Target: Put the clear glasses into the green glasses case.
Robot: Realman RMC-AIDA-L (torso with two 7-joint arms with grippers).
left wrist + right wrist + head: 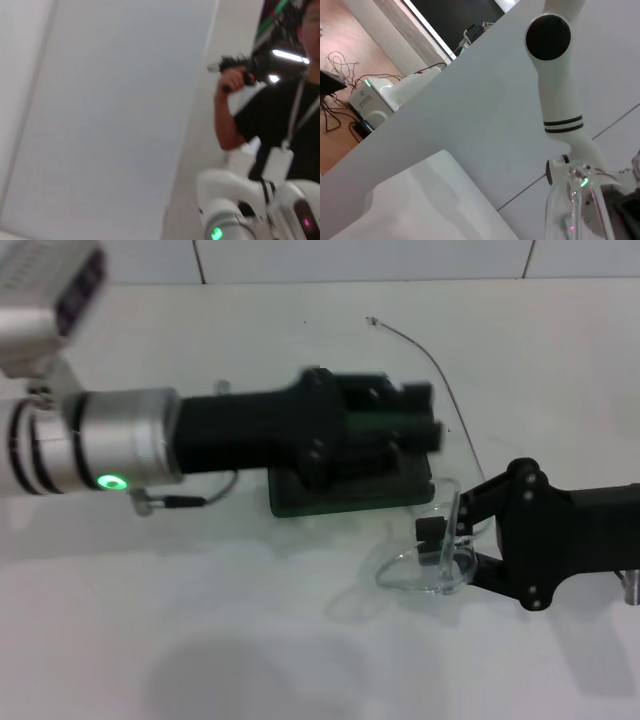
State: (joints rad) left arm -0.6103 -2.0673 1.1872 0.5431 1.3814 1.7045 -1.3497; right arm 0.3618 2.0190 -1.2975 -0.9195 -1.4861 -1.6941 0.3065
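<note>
Right tool (432, 540) pinching fully transparent, light, slippery, fragile plastic wraparound glasses (425, 565) beside dark green oblong hard case (350, 490); left tool (415, 420) above, opening unclear.

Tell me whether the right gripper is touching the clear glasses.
Touching. The head view shows the right gripper closed on the clear glasses, just in front of the green glasses case.

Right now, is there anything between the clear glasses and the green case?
No. In the head view, only bare white table separates the clear glasses, held by the right gripper, from the green glasses case.
</note>
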